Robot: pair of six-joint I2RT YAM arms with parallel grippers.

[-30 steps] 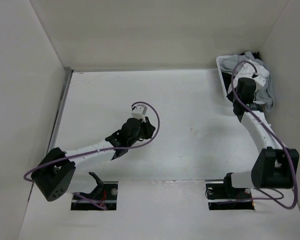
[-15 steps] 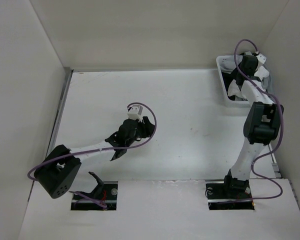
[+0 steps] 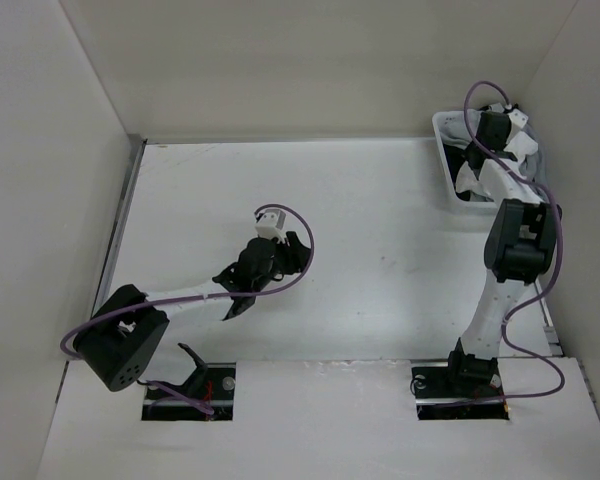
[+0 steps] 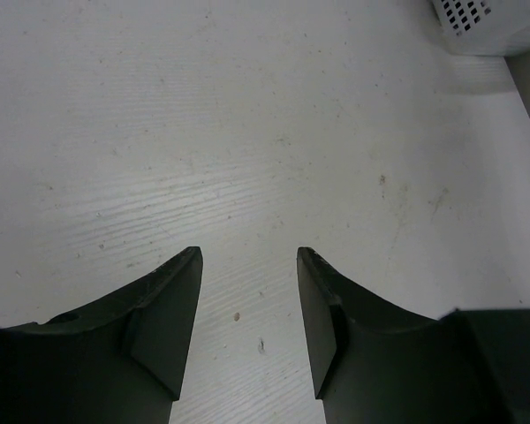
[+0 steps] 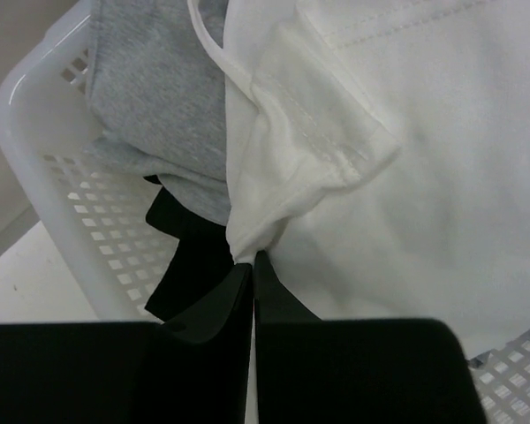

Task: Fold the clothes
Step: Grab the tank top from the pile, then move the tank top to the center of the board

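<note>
Overhead view: the white plastic basket sits at the 1 o'clock corner of the table, against the back and right walls. The right arm is raised and reaches into the basket from the 6 o'clock side; its pincer is hidden by the arm's own links in this view. Right wrist view: the right gripper has its jaws pressed together, with no visible gap, nipping a bunched corner of the white top at the fingertips. The white top lies inside the basket and fills the area from 12 o'clock to 4 o'clock of the pinch point. A stitched hem runs across it, and a narrow shoulder strap curves off at 11 o'clock. A light grey garment lies just beside the top at 10 o'clock, touching its edge. A dark item shows beneath the grey garment at 9 o'clock of the fingertips. The perforated basket wall closes the view at 9 o'clock. Left wrist view: the left gripper has its jaws partly open and grips nothing. Bare table surface shows between and beyond them. One basket corner appears at 1 o'clock, well apart from this pincer. Overhead, the left arm stretches low over the table toward 2 o'clock, ending left of the table centre.
</note>
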